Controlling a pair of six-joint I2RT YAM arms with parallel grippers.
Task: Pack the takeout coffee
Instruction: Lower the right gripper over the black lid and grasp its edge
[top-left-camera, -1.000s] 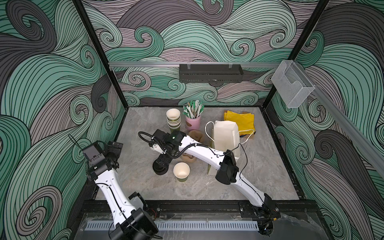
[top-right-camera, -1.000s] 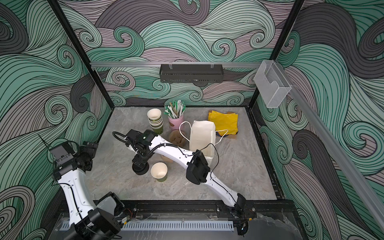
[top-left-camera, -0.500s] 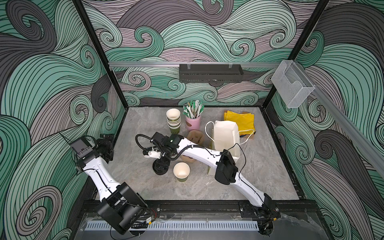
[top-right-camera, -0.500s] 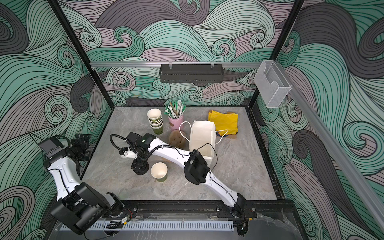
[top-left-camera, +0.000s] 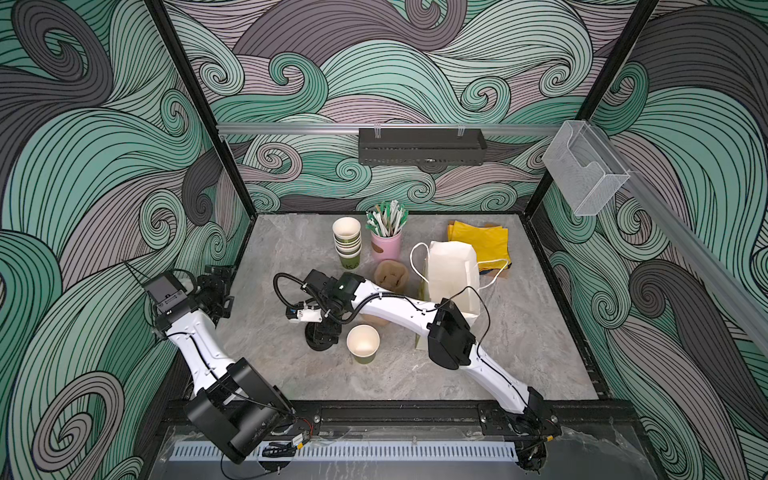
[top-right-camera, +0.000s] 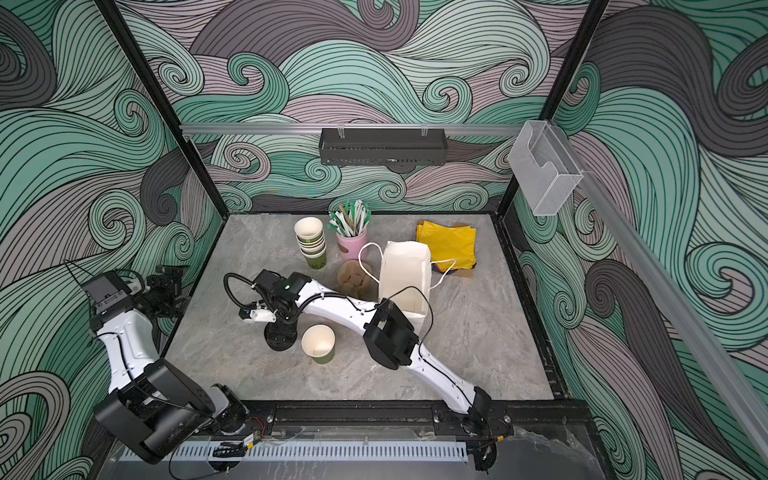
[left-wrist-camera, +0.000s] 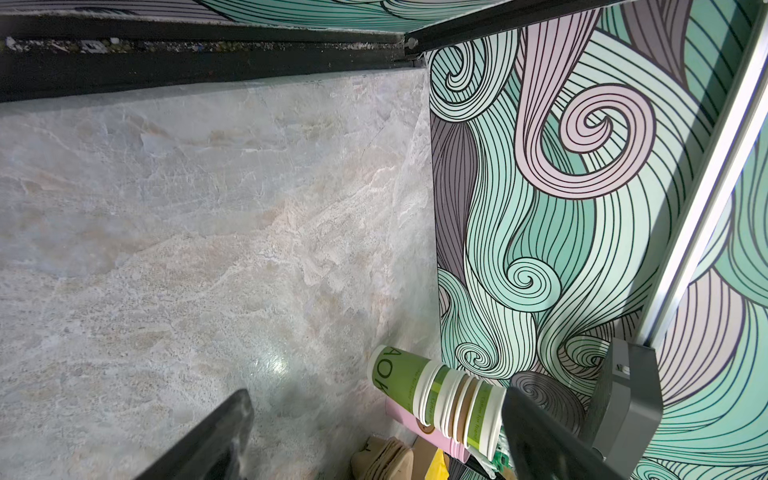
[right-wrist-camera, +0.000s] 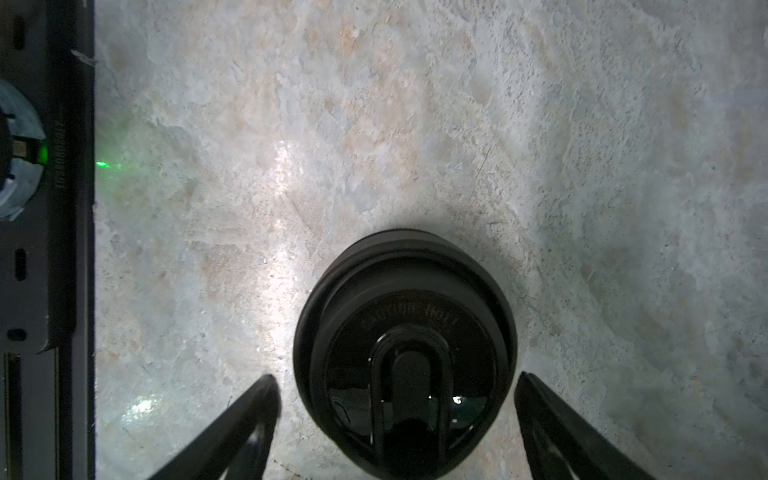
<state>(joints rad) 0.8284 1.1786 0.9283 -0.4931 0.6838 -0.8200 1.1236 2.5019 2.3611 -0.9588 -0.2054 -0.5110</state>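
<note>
The table (top-left-camera: 519, 353) is finished like marble, smooth, and a soft sheen is thrown back where light is caught. The black lid (right-wrist-camera: 405, 353) is moulded in glossy plastic (raised lettering is carried on its top). The open cup (top-left-camera: 363, 340) is made of paper, matt cream inside. The white bag (top-left-camera: 451, 270) is made of matt paper, the yellow napkins (top-left-camera: 482, 243) are matt, and the brown carrier (top-left-camera: 390, 274) is pressed from rough pulp. The wall holder (top-left-camera: 582, 174) is formed of silver-grey metal mesh, the rail (top-left-camera: 291, 128) of pale metal.

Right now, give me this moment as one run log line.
left gripper open, empty | right gripper open, straddling black lid on table, not gripping | olive cup upright, unlidded, beside lid
</note>
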